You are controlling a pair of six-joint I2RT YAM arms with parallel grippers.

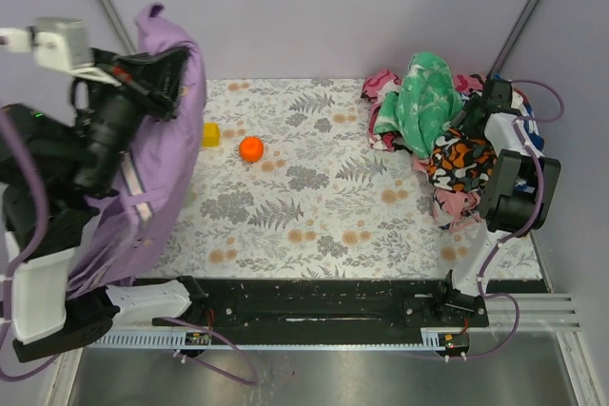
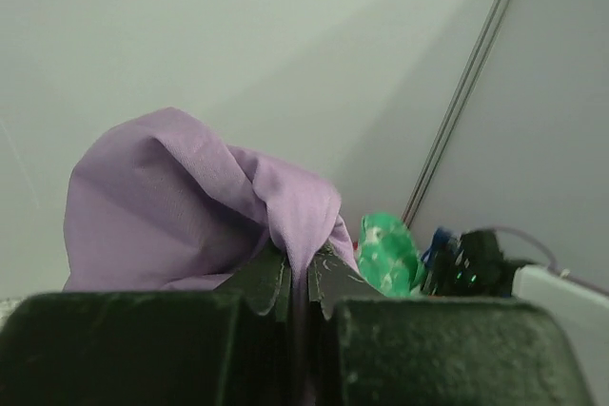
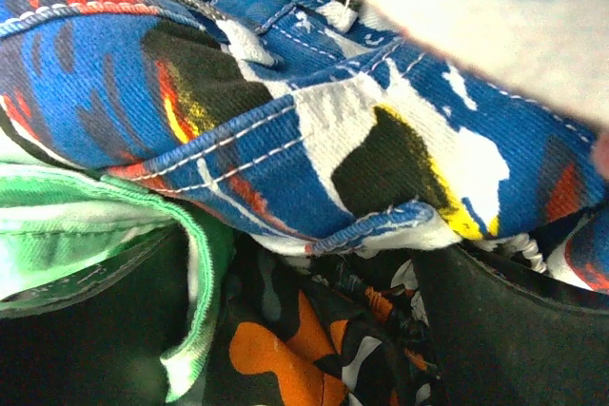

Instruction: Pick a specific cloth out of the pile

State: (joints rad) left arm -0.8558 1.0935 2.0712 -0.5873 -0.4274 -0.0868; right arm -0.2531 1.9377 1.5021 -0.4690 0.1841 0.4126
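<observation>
Much of the cloth (image 1: 143, 187) couldn't make out, blocked by the L arm (image 1: 57, 187) in top view. Saw only lilac folds draped from high at far-left down past the near-left edge of the table (image 1: 314, 206), w/ a striped band showing partway down; couldn't tell collar or sleeves. Found the L gripper (image 2: 298, 278) clamped tight on a bunched fold of it, held well above the table, w/ fabric heaped over the fingertips and filling the left of the wrist view. Couldn't see the R gripper (image 3: 304, 330) tips from above, buried in the pile (image 1: 428, 121) at the far-right corner. In its wrist view saw the fingers (image 3: 514, 330) spread wide, gripping nothing, w/ a blue-white-red garment (image 3: 314, 121) filling most of the frame, a green-white cloth (image 3: 105, 225) at left and an orange-black print (image 3: 276, 358) low between the jaws; upper-right corner blurred, unreadable. Found the pile close to the right table edge. Found room mid-table, apart from an orange ball (image 1: 251, 148) and a yellow block (image 1: 210, 134), near each other, just beside the hanging cloth.
</observation>
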